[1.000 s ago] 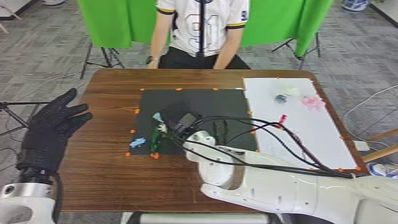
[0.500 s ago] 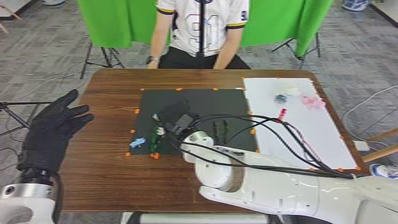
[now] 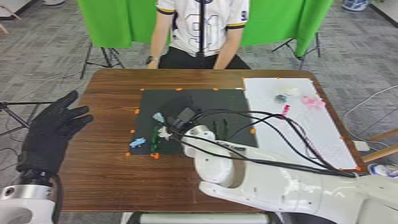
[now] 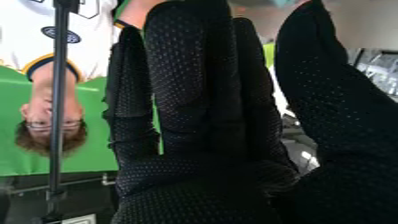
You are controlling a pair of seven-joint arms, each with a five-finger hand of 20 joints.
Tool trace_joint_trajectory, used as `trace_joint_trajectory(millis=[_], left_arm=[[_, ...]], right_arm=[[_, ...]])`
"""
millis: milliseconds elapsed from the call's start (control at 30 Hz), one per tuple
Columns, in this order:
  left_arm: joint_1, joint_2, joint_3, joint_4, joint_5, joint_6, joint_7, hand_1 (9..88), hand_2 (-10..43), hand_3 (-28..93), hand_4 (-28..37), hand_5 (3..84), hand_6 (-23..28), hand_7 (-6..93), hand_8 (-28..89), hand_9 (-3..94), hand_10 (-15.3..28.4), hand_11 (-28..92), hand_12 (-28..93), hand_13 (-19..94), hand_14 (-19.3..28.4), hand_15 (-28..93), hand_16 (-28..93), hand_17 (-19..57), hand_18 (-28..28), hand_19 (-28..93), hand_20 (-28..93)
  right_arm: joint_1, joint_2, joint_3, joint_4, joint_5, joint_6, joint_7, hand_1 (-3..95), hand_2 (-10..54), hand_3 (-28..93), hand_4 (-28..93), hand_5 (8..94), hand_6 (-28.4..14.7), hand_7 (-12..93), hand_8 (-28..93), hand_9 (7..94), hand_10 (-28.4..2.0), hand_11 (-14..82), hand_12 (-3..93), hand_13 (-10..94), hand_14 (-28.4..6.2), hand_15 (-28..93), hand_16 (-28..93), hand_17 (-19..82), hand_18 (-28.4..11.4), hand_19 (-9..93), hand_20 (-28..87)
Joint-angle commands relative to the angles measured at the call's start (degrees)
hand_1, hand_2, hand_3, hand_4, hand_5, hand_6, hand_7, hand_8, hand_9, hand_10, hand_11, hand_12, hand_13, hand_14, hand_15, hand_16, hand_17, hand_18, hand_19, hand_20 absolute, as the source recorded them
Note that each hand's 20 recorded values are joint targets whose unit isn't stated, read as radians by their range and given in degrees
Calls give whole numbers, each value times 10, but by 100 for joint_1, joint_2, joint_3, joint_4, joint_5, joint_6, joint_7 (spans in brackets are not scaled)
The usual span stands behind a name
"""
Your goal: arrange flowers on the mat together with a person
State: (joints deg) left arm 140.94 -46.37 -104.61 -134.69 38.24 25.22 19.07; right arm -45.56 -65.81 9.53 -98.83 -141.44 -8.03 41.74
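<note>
The flowers lie in two groups, on the black mat (image 3: pixel 200 95) and on the white sheet (image 3: pixel 313 135) to its right. On the mat's left part, a slender green stem (image 3: pixel 155 144) has its long axis running from the near edge toward the far side, almost straight. A pale blue flower (image 3: pixel 159 117) sits past its far end, just beside the right hand (image 3: pixel 178 106), and a whitish flower (image 3: pixel 164 134) lies close along the stem's right side. A brighter blue flower (image 3: pixel 138 143), small and ragged in outline, lies near the mat's left edge, its longer side slanting up to the right.

On the sheet, a narrow red piece (image 3: pixel 285 109) points away from the robot with a slight lean to the right. Beyond it are a soft pink flower (image 3: pixel 313 102), broad and ruffled, a greyish-blue one (image 3: pixel 280 98) and a creamy one (image 3: pixel 291 92).

The right hand is over the mat; in the right wrist view this hand (image 4: pixel 204 185) has its fingers extended, apart from the thumb. The left hand (image 3: pixel 55 122) is wide open, thumb apart from its extended fingers, by the table's left edge (image 3: pixel 96 90).
</note>
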Motion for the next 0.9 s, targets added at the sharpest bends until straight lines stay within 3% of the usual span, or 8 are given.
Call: trace_joint_trajectory(millis=[33,167,300,367,467,567,833,900], left_arm=[[246,-77,-61,-41,-6,53,113,243,46,806,-273,331,73,169,-116,311,192,349,94,220,253,630,-130,-90,218,528,120],[370,-121,-116,-39,-16,72,147,240,48,803,-275,330,72,168,-116,309,191,346,93,217,253,628,-130,-90,218,526,118],[582,-214,-207,-8,-8,48,219,228,51,795,-278,329,72,166,-116,305,189,342,93,210,253,625,-130,-92,218,522,116],[621,-275,-208,19,96,127,142,219,54,793,-280,328,71,165,-115,304,190,340,94,207,252,621,-130,-94,218,517,114],[692,-320,-227,61,56,68,295,199,56,794,-281,326,69,164,-114,301,188,333,94,204,253,619,-128,-97,217,512,113],[671,-319,-173,93,7,101,476,185,58,789,-282,323,67,163,-113,303,188,331,96,203,251,616,-126,-98,215,508,113],[718,-335,-240,97,47,25,593,151,59,780,-283,304,52,167,-114,309,185,325,102,204,249,606,-119,-106,206,489,120],[688,-340,-242,84,88,-12,554,148,59,778,-283,303,51,167,-114,310,185,324,104,203,248,602,-117,-109,205,486,124]], right_arm=[[-781,475,1418,-793,796,221,-292,421,-95,699,-267,633,0,145,-112,728,-128,268,184,706,-93,594,162,328,-211,842,26],[-1693,915,2389,-1188,1577,1436,-616,285,19,668,-225,613,-16,137,-109,682,-157,257,169,641,-131,598,148,274,-224,793,28],[-2682,1108,3504,-1584,2313,1804,-853,241,48,680,-217,578,-24,132,-106,638,-175,236,162,600,-150,609,130,236,-227,762,36],[-3214,1122,4080,-1784,2802,1975,-962,233,55,681,-220,555,-24,129,-106,621,-182,231,160,586,-158,613,125,220,-227,748,39],[-4018,1103,4939,-2013,3714,2198,-1531,220,66,681,-221,532,-28,125,-103,591,-189,224,157,555,-175,623,115,193,-232,722,46],[-4664,1134,5522,-2008,5170,2721,-2625,201,73,699,-225,501,-30,129,-104,549,-197,217,156,505,-183,624,100,143,-234,669,66],[-5757,957,6733,-1973,6501,2474,-3499,181,74,730,-245,466,-23,134,-108,491,-198,205,154,428,-201,626,81,96,-222,594,147],[-5959,871,7028,-1967,6906,2375,-3627,175,74,734,-251,461,-22,131,-107,481,-198,196,154,416,-202,617,79,87,-221,576,154]])
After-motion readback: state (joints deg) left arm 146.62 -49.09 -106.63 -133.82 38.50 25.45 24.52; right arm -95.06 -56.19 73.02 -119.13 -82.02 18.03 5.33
